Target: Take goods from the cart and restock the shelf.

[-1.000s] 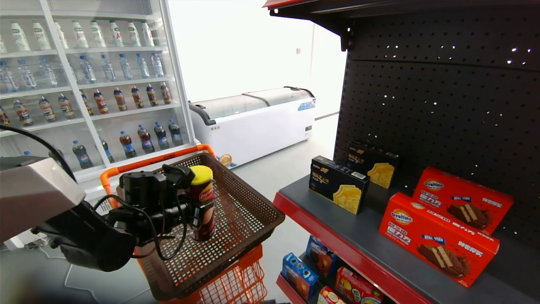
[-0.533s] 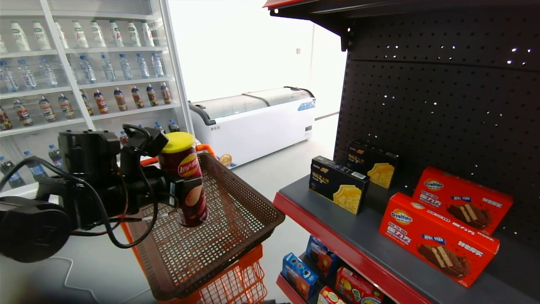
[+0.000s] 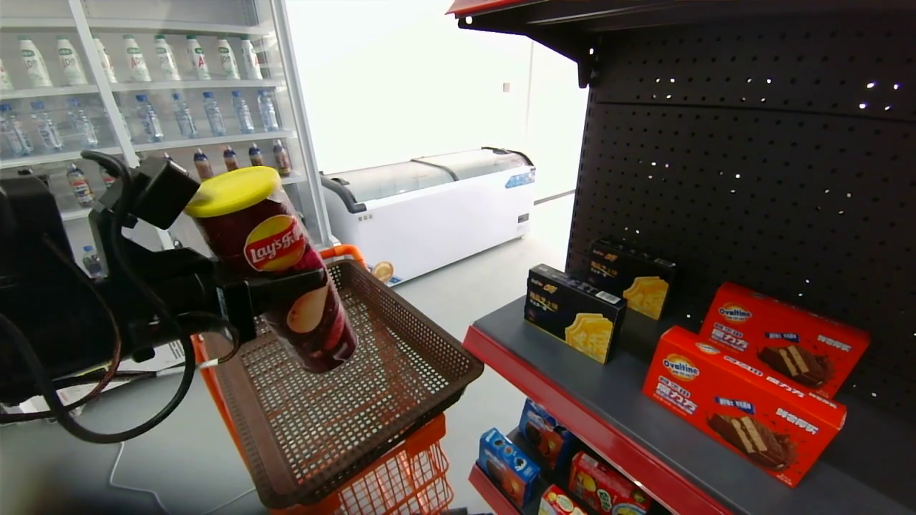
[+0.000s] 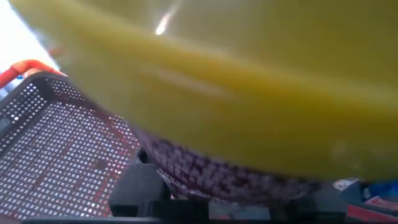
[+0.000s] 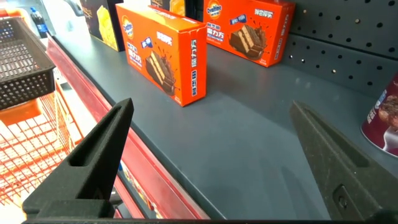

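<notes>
One sec made the diff: my left hand (image 3: 286,286) w/ the can of crisps (image 3: 272,247) has come up from low inside the basket (image 3: 372,408) to well above its mesh floor and nearer the cam. Can is now tipped, yellow lid leaning away from the shelf (image 3: 572,386), base pointing down at the basket. Left hand is clamped across the can's middle, one finger showing just under the label. So the pick looks done, imo; what's left is the carry over to the shelf and the set-down. Grey board in front of the black boxes (image 3: 572,311) & orange boxes (image 3: 744,400) looks like the spot. Right hand (image 5: 211,155) hangs over that board, fingers wide apart, holding nothing. Tilt is my worry: can prob needs righting before release, else it may roll.
</notes>
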`<state>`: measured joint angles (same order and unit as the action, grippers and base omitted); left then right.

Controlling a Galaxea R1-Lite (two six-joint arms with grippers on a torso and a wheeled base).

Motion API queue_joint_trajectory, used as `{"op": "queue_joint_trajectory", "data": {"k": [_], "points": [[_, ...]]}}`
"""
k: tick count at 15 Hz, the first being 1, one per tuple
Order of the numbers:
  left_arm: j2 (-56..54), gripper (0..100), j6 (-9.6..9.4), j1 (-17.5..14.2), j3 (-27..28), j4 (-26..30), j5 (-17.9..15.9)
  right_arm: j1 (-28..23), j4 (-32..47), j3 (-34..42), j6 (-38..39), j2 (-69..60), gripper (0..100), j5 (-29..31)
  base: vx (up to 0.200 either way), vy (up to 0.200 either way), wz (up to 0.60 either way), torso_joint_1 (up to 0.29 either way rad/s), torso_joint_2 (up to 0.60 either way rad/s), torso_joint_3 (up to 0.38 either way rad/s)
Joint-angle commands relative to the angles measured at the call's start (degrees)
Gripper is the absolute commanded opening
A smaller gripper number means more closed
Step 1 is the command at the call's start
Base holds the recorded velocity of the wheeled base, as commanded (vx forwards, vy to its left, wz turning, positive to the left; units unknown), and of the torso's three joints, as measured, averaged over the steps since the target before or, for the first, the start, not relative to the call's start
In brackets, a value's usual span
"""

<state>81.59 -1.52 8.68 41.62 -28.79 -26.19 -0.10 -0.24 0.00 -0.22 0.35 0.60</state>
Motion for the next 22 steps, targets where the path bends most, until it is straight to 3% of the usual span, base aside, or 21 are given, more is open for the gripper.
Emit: {"op": "queue_joint_trajectory", "data": {"k": [1,3,6,8,9,11,14,19,22], "points": [[-2.40,0,-0.06,0.99,-3.39,-0.82,-2.73,0.01,-0.02,0.00,-0.04,0.00,100,0.02,0.000,0.000,0.00,0.000,0.00,0.000],[-4.34,0,-0.23,2.57,-3.56,-0.91,-7.92,0.01,-0.02,0.00,-0.04,0.00,100,0.02,0.000,0.000,0.00,0.000,0.00,0.000],[-4.69,0,-0.23,5.21,-5.14,-2.67,-9.06,0.01,-0.02,0.00,-0.04,0.00,100,-0.16,0.000,0.000,0.00,0.000,0.00,0.000],[-4.95,0,2.84,7.32,-4.70,-3.55,-13.72,0.01,-0.02,0.00,0.04,0.00,100,-0.16,0.000,0.000,0.00,0.000,0.00,0.000],[-5.83,0,4.42,8.20,-4.88,-3.55,-18.02,0.01,-0.02,0.00,0.04,0.00,100,-0.16,0.000,0.000,0.00,0.000,0.00,0.000],[-5.65,0,4.86,8.02,-4.27,-3.90,-23.47,0.01,-0.02,0.00,0.04,0.00,100,-0.16,0.000,0.000,0.00,0.000,0.00,0.000],[-4.60,0,4.86,8.46,-4.09,-4.16,-27.87,0.01,-0.02,0.00,0.04,0.00,100,-0.16,0.000,0.000,0.00,0.000,0.00,0.000],[-4.78,0,4.78,10.66,-4.44,-4.16,-28.13,0.01,-0.02,0.00,0.04,0.00,100,-0.16,0.000,0.000,0.00,0.000,0.00,0.000],[-5.04,0,5.13,13.64,-5.06,-3.37,-28.31,0.01,-0.02,0.00,0.04,0.00,100,-0.16,0.000,0.000,0.00,0.000,0.00,0.000]]}}
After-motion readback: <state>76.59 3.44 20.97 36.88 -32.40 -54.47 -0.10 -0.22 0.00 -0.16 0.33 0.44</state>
